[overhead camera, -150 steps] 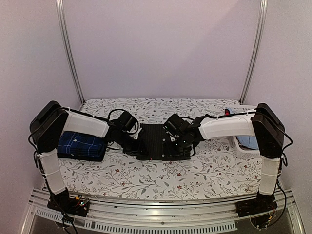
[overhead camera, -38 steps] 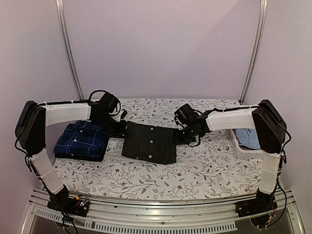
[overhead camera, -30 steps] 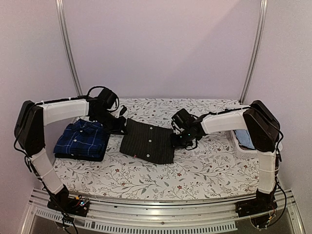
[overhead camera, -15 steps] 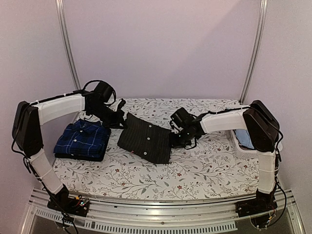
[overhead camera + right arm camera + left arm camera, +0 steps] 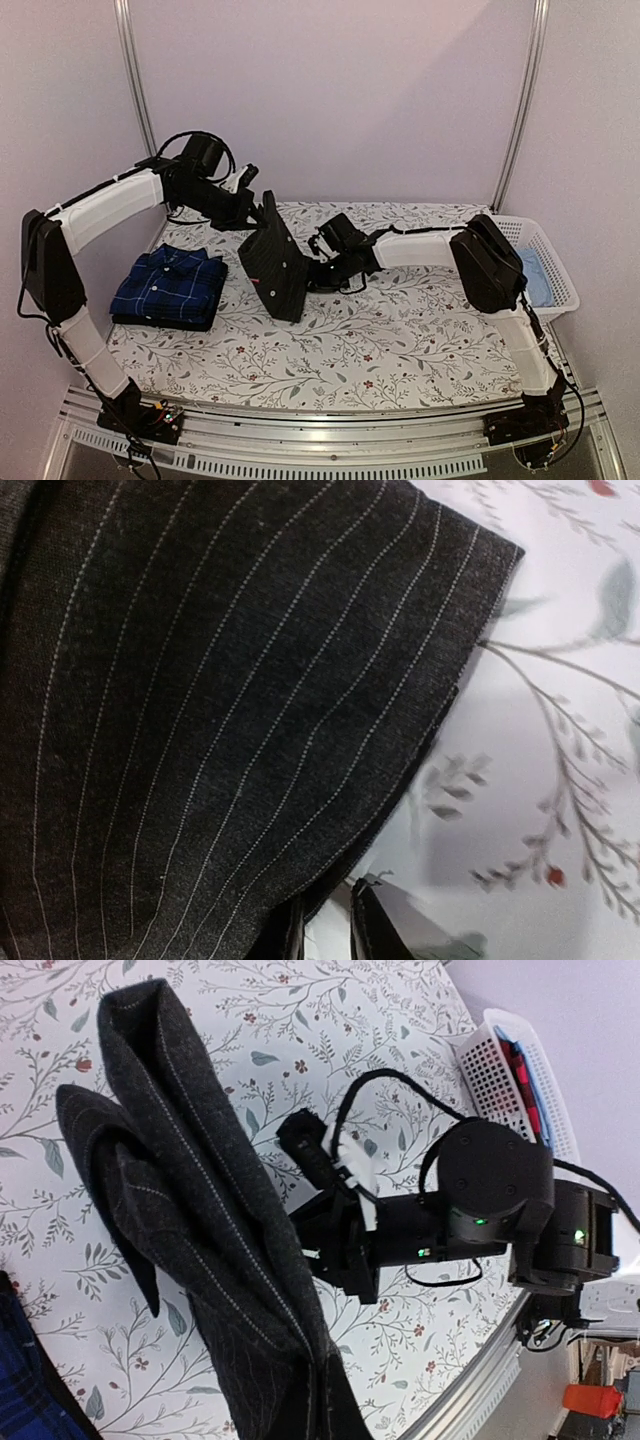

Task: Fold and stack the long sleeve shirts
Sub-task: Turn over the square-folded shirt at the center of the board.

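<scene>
Black pinstriped folded cloth shirt [image 5: 275, 265] hangs between both sets of jaws, tilted on edge. Left jaws clamp its upper edge, right jaws are slightly open beside its side hem. Its lowest corner is near the floral tabletop [image 5: 400, 335], can't tell if touching. Navy blue windowpane-check folded shirt [image 5: 168, 288] lies flat below and outboard of left jaws, apart from the black one. My read: both folds done, stacking left, so black goes over and down onto navy. White mesh basket [image 5: 548, 258] sits well outboard of right jaws
</scene>
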`<state>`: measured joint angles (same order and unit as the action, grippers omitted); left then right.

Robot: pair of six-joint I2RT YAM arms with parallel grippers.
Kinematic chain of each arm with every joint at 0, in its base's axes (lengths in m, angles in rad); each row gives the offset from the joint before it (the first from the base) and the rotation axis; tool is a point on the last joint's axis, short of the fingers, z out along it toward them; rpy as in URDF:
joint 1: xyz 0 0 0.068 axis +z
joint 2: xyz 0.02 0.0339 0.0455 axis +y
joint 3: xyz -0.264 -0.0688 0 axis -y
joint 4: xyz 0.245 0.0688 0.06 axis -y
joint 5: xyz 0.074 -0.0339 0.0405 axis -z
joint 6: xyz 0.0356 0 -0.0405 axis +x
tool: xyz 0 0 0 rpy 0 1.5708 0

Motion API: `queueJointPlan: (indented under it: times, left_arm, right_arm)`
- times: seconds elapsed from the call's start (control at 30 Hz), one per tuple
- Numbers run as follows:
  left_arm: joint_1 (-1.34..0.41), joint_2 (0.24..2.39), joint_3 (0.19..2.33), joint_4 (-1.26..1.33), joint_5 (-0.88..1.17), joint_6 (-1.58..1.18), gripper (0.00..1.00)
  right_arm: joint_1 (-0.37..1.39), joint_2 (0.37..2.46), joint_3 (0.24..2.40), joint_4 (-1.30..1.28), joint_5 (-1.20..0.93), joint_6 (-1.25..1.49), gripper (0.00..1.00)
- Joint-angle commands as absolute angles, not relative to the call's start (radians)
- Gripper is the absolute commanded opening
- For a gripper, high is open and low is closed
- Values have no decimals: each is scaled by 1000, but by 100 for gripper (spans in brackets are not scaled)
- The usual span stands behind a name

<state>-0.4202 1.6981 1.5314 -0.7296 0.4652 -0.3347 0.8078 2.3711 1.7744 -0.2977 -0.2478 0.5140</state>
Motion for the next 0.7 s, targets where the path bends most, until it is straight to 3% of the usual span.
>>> queueJointPlan:
  times: [0.0, 0.27, 0.67]
  left_arm:
    - [-409, 1657, 1609, -724, 534, -355, 0]
    - [-406, 1711, 1696, -718, 568, -354, 0]
    - [-384, 1686, 1550, -659, 575, -337, 0]
  right_arm:
    - [845, 2520, 1951, -264, -389, 568, 17]
    - [894, 2628, 2019, -36, -602, 675, 26]
    - [851, 2487, 1797, -79, -527, 647, 35]
